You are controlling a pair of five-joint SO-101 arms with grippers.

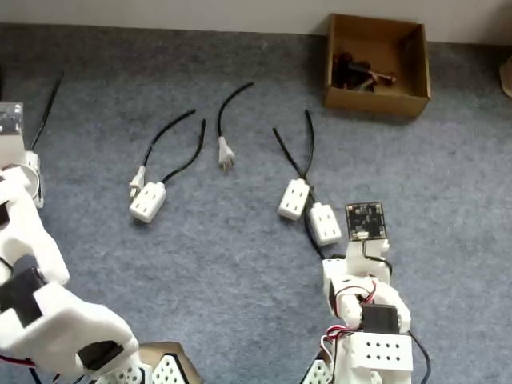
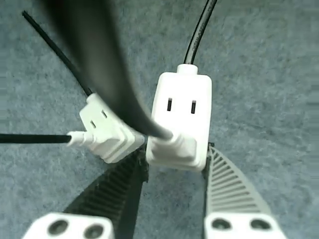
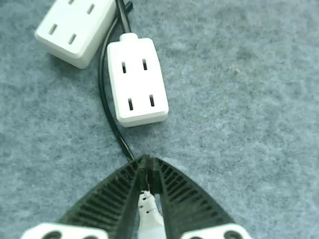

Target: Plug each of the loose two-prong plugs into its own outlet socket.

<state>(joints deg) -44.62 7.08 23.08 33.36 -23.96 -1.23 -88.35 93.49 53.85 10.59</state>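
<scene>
Closest in, my right gripper (image 3: 148, 162) has its ribbed black fingers pressed together at the tips, pinching a narrow white plug body (image 3: 148, 219). A thin black cord (image 3: 107, 114) runs from those tips out over the carpet (image 1: 240, 280), a grey, nubby pile. The right arm (image 1: 364, 312) is folded low, its wrist pointing away from me.

Just past the tips lies the nearer outlet block (image 3: 137, 79), smooth white plastic with rounded corners and two pairs of slots facing up. The second outlet block (image 3: 75, 25) sits beside it at a slant, the cord passing between them.

My left gripper (image 2: 175, 152) is spread, one ribbed finger on each side of the near end of a broad outlet block (image 2: 182, 109). I cannot tell whether they press it. A blurred black cable crosses close to the lens and ends at that near end. A smaller white piece (image 2: 107, 132) with two slots lies against the block. The left arm (image 1: 48, 320) is bulky, white and hunched at the left of the high view.

Farther out, a loose plug (image 1: 226, 154) lies alone, prongs toward me. Beyond it is an open cardboard box (image 1: 376, 96).
</scene>
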